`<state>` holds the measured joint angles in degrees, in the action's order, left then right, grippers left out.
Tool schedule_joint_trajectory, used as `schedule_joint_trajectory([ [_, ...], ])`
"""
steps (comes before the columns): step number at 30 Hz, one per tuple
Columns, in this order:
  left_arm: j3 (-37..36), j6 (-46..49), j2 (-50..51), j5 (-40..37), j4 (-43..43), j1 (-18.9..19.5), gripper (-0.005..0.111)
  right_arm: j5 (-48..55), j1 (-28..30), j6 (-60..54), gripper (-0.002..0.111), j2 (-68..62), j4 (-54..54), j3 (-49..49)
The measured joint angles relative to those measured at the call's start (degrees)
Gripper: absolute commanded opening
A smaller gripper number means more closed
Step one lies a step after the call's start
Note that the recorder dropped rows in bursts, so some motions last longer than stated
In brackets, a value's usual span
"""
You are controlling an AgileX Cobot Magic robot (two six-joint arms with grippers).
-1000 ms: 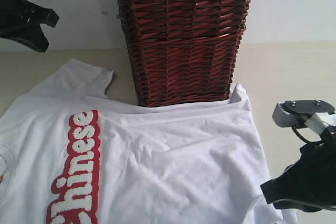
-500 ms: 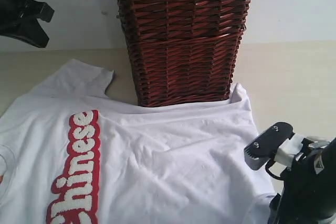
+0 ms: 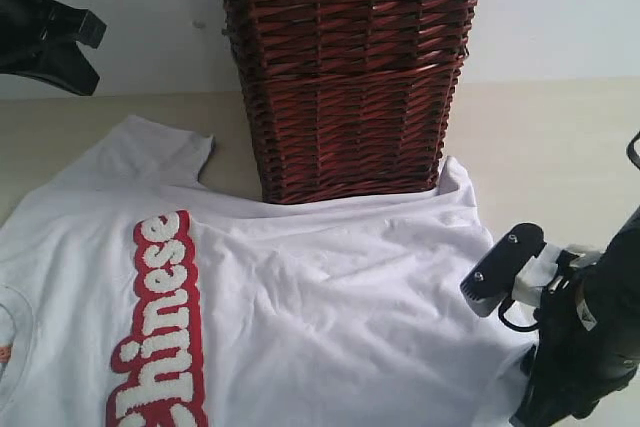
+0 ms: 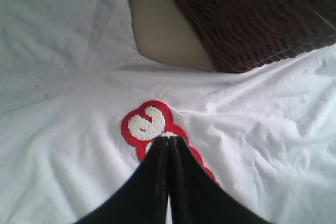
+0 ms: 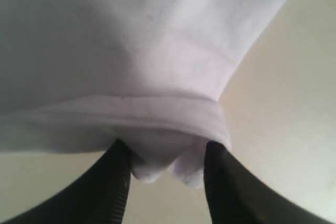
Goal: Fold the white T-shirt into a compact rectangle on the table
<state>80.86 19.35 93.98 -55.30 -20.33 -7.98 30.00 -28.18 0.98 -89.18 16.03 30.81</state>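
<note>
Right end effector (image 5: 167, 156): fingers spread, astride the bunched hem corner of the white T-shirt (image 5: 131, 51); not yet pinched. Left end effector (image 4: 168, 139): pressed together, empty, hovering above the red lettering. The shirt lies spread print-up on the surface (image 5: 294, 103), one edge against the foot of the wicker basket (image 3: 350, 77). Judgement: seat the whole rolled hem deep between the fingers before closing, lift low, and carry the fold across evenly so wrinkles do not set.
</note>
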Motion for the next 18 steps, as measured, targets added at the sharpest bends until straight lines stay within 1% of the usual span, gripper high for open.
schedule_joint_trajectory([
  [3,0.0,0.1,0.0,0.0,0.0,0.0,0.0,-0.1,0.0,0.0,0.018,-0.1,-0.9,0.1],
  [5,0.0,0.1,0.0,0.0,-0.1,0.0,0.0,2.0,0.0,0.0,0.003,-0.1,-1.1,0.4],
  [6,0.0,0.1,0.0,0.0,-0.2,0.0,0.0,4.7,0.0,-0.4,0.0,-0.1,-1.2,0.7],
  [11,0.0,0.1,0.0,0.0,-0.4,0.0,0.0,18.7,-0.7,-5.1,0.0,-0.1,-4.8,5.7],
  [14,0.0,0.1,0.0,-0.2,-0.6,0.0,0.0,25.0,-1.6,-8.8,0.0,-0.1,-8.5,8.3],
  [18,0.0,0.3,0.0,-0.4,-0.7,0.0,0.0,28.3,-3.4,-16.7,0.001,-0.1,-14.0,9.0],
])
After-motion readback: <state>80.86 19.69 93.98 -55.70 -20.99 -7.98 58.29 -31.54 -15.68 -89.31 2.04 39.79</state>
